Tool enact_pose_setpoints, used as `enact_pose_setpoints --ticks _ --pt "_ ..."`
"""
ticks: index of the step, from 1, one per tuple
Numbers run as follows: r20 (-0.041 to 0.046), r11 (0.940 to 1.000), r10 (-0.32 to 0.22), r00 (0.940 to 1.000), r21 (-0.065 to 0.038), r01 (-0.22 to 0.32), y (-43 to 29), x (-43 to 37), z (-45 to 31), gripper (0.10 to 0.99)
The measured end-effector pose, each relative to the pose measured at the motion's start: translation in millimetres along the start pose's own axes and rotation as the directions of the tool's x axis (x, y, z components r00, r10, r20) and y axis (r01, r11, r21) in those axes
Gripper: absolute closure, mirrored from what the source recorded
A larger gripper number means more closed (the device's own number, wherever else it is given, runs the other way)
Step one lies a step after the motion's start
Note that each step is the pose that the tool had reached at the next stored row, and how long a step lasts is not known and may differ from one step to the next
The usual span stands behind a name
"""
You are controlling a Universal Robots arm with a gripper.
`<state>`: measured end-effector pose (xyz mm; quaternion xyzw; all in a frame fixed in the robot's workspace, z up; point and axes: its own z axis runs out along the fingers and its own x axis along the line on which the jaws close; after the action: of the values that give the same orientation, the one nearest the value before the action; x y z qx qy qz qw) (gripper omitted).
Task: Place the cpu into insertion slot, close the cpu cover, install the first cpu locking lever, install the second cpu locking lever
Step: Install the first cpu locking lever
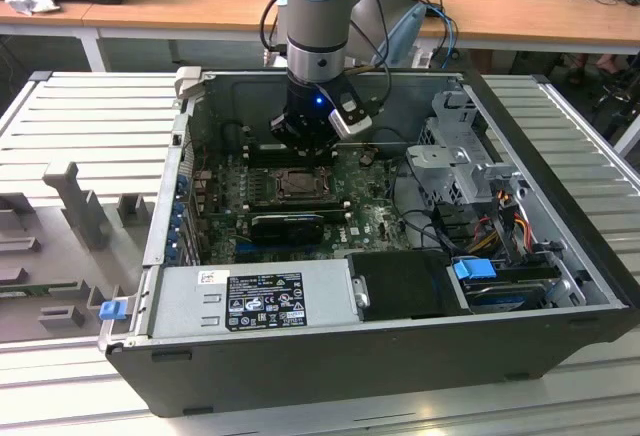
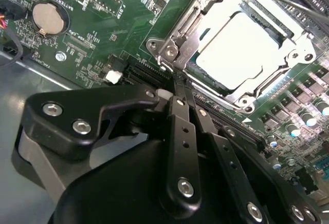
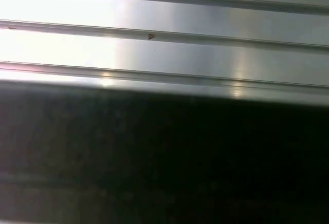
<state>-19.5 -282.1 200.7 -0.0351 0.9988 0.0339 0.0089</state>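
The pale cpu (image 2: 239,47) lies flat in the insertion slot (image 1: 276,184) on the green motherboard (image 2: 128,13). The silvery cpu cover (image 2: 205,8) is down over it and frames its edges. A thin metal lever rod (image 2: 288,0) runs along the far side of the socket. In the second wrist view my gripper (image 2: 177,85) is shut, with its fingertips together just outside the cover's hinged corner (image 2: 169,52); I cannot tell whether they pinch anything. In the exterior view the gripper (image 1: 303,151) hangs inside the open computer case, just behind the socket.
A black graphics card (image 1: 288,224) lies just in front of the socket, and the power supply (image 1: 250,301) sits in front of it. A drive cage (image 1: 450,156) and cables fill the exterior view's right. A coin battery (image 2: 48,18) sits on the board. The first wrist view shows ribbed grey table (image 3: 164,49).
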Motion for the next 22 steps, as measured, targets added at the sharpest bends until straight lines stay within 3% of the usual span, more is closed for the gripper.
enact_pose_setpoints --ticks 6,9,11,22 --pt "0.0012 1.0000 0.000 1.0000 -0.007 0.000 0.2 -0.2 -0.6 0.980" --pt "0.0007 1.0000 0.000 1.0000 -0.006 0.000 0.6 -0.3 -8.5 0.980" --pt "0.0007 1.0000 0.000 1.0000 -0.006 0.000 0.7 -0.4 -9.4 0.980" --pt "-0.0001 1.0000 0.000 1.0000 -0.005 0.000 -0.4 -0.4 0.6 0.980"
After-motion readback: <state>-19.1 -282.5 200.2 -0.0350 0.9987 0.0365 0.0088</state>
